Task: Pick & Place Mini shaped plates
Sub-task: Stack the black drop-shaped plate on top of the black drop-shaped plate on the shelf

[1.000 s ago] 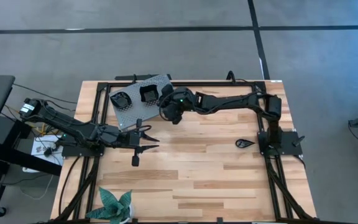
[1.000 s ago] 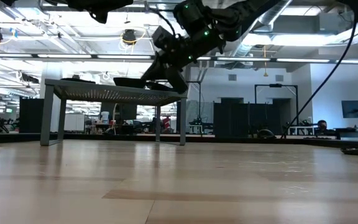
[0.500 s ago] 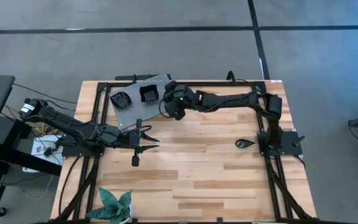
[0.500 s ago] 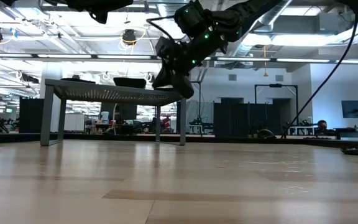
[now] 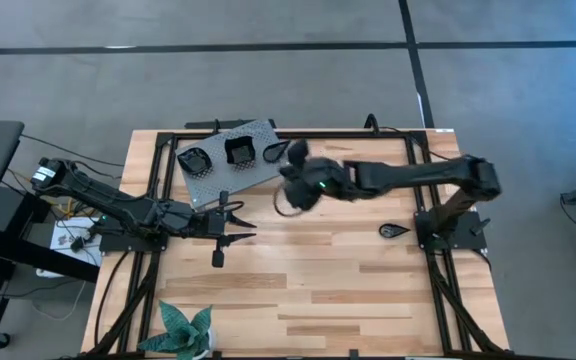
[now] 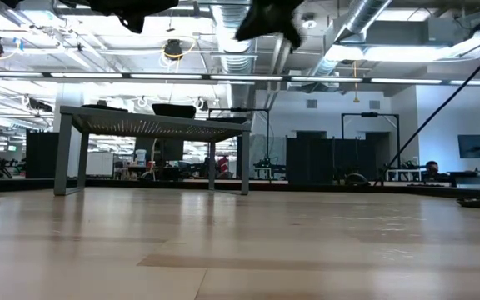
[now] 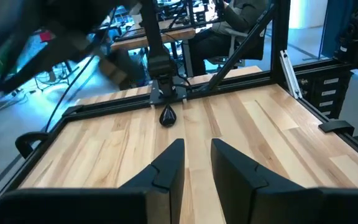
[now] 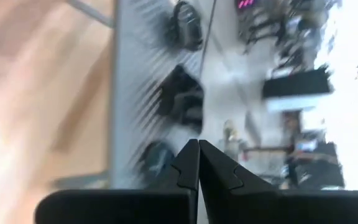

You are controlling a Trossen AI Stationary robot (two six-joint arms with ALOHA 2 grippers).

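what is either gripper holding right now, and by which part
Nothing. The right gripper has its fingers shut together on nothing; the left gripper is open and empty.

Both arms are matte black, built of slender jointed segments on square black base plates. A small green indicator light glows on the right arm's wrist housing. Black cables trail from the left arm's base.

A grey perforated metal stand (image 5: 230,160) sat at the far left of the wooden table (image 5: 348,270) — tilted askew to the table's edges. From table level the stand (image 6: 152,125) rose on thin legs. A green leafy plant (image 5: 185,330) stood at the near edge — well apart from the stand.
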